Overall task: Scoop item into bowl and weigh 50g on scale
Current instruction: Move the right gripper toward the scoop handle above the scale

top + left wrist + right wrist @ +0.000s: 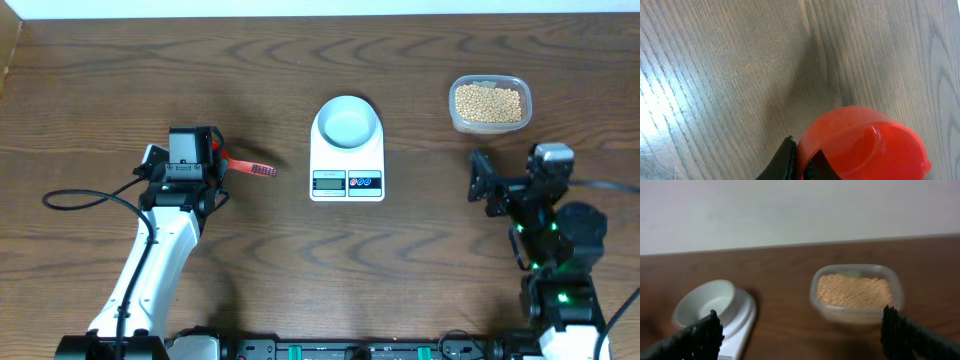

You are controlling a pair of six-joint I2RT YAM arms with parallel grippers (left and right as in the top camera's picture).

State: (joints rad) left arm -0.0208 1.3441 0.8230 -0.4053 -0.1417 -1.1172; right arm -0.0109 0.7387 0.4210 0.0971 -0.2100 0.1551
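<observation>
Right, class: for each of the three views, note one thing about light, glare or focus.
Overhead: sharp, evenly lit. Left wrist: glare on the table at left, a shadow band up the middle, a highlight on the scoop. Right wrist: soft focus; the beans blur into one orange mass, the fingers into dark smears.

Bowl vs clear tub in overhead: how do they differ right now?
The small round pale blue-white bowl is opaque; the clear rectangular plastic tub is see-through with rounded corners. The bowl is empty; the tub holds tan-yellow beans. The bowl sits on the flat white digital scale; the tub sits directly on the wooden table. Both stand upright, uncovered.
</observation>
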